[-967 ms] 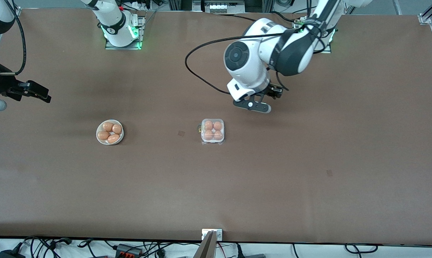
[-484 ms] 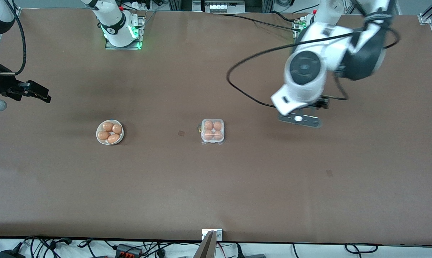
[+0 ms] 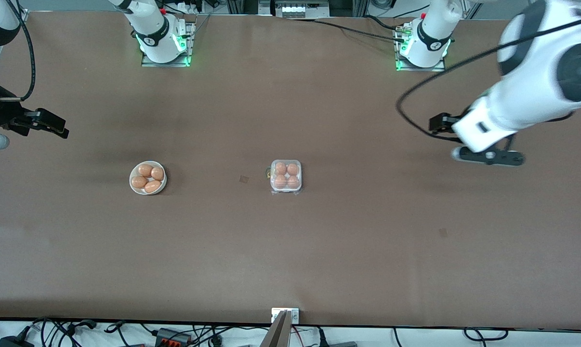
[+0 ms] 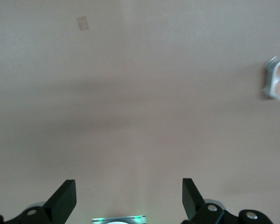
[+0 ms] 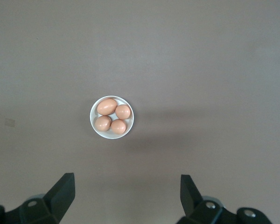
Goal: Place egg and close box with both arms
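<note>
The box (image 3: 285, 177) sits mid-table with its clear lid lying down over several orange-brown eggs (image 3: 281, 168). One edge of the box (image 4: 276, 79) shows in the left wrist view. My left gripper (image 3: 442, 124) hangs over bare table toward the left arm's end, well away from the box. It is open (image 4: 129, 196) and holds nothing. My right gripper (image 3: 54, 127) waits over the right arm's end of the table, open (image 5: 126, 191) and empty, with the bowl of eggs (image 5: 112, 117) in its sight.
A round white bowl (image 3: 132, 185) holding several more eggs stands toward the right arm's end, level with the box. Both arm bases (image 3: 164, 46) (image 3: 423, 48) are bolted along the table edge farthest from the front camera. Cables run along the nearest edge.
The left arm has swung away from beside the box toward its own end of the table. The right arm, the box and the bowl have not moved.
</note>
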{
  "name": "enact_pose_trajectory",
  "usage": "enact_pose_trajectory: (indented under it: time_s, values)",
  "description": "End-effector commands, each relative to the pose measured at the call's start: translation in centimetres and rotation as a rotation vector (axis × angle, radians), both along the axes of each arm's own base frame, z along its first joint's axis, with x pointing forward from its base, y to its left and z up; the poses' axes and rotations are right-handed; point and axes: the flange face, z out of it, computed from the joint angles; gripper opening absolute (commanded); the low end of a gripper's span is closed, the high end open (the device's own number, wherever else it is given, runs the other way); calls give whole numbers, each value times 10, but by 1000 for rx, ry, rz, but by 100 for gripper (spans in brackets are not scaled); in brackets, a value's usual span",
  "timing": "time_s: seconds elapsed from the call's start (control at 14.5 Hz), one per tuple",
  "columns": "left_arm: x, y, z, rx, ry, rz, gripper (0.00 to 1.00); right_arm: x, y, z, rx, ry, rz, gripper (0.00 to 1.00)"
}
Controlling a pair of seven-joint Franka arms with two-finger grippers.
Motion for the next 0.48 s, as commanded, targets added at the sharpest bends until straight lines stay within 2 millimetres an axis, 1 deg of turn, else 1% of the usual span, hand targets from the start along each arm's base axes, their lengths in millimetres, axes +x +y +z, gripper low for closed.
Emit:
enact_pose_trajectory:
  time_s: [0.0, 0.14, 0.21, 0.28, 0.41]
  values:
    - [-16, 65, 30, -85, -89, 16, 100, 0, 1, 4, -8, -6, 12, 100]
    - [-17, 80, 44, 2, -172, -140, 100, 0, 1, 4, -8, -6, 12, 100]
    - [-21, 81, 45, 29, -180, -152, 100, 0, 1, 4, -8, -6, 12, 100]
    - [-28, 84, 45, 35, -179, -129, 100, 0, 1, 4, -9, -4, 11, 100]
    - [-48, 84, 37, 38, -153, -73, 100, -1, 1, 3, -9, -3, 9, 100]
